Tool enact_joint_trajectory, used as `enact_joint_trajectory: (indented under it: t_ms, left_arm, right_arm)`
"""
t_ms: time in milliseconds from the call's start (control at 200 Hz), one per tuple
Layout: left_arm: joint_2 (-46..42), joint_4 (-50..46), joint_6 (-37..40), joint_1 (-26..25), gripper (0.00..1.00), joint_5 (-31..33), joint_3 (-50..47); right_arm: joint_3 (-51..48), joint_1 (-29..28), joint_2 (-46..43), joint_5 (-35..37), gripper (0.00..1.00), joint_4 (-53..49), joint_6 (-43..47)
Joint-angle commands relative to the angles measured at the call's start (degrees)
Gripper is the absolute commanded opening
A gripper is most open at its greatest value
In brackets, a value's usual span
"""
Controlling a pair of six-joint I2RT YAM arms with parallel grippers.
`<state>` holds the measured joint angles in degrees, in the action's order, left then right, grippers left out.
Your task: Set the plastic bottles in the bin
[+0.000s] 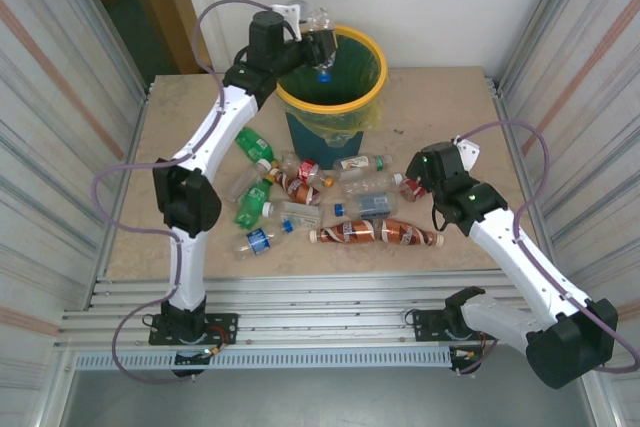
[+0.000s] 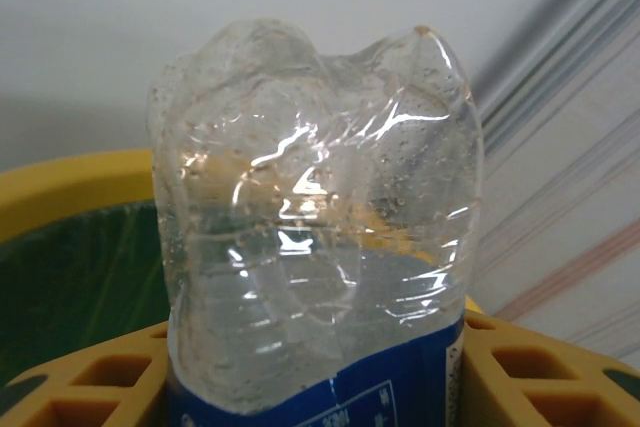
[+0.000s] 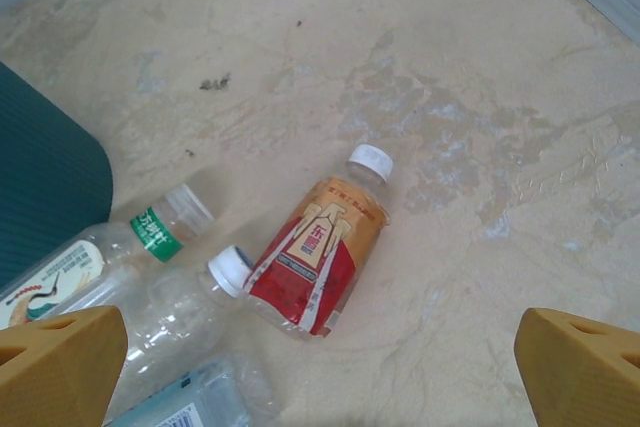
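My left gripper (image 1: 318,44) is shut on a clear plastic bottle (image 1: 320,25) with a blue label, holding it over the mouth of the bin (image 1: 378,77). In the left wrist view that bottle (image 2: 310,247) stands base-up between the yellow fingers (image 2: 545,372), and the bin's yellow rim (image 2: 70,182) lies behind it. Several bottles lie on the table in front of the bin, among them green ones (image 1: 253,144) and brown ones (image 1: 350,233). My right gripper (image 1: 412,185) hangs open above the right end of the pile, over a red-and-orange-labelled bottle (image 3: 320,252) with a white cap.
The bin's teal wall (image 3: 45,177) rises at the left of the right wrist view. A green-labelled clear bottle (image 3: 150,237) and another clear one (image 3: 180,312) lie beside the red-labelled one. Pale striped curtains (image 1: 575,77) close in both sides of the table.
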<state>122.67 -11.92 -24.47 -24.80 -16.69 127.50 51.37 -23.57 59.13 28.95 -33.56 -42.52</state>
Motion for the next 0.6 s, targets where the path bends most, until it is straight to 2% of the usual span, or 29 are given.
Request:
enact_joint_trajectory:
  t_ms: [0,230,501,596]
  left_arm:
    - [1.45,-1.78,4.13,-0.51,0.52,-2.42,2.71]
    - [3.37,-2.83,5.85,-0.87,0.60,-2.26,3.03]
    - [3.95,-4.07,6.84,-0.87,0.80,-1.81,3.01]
    - [3.57,-4.07,7.02,-0.87,0.84,-1.68,3.13]
  right_arm:
    - [-1.07,1.09,-1.68,1.72,0.98,-1.77,-2.92]
    - [-4.03,4.06,-2.10,-1.19,0.98,-1.31,-4.94]
    - [-6.06,5.82,-2.15,-4.90,0.98,0.19,-4.66]
    - [-6.35,5.92,-1.60,-5.52,0.98,1.01,-4.66]
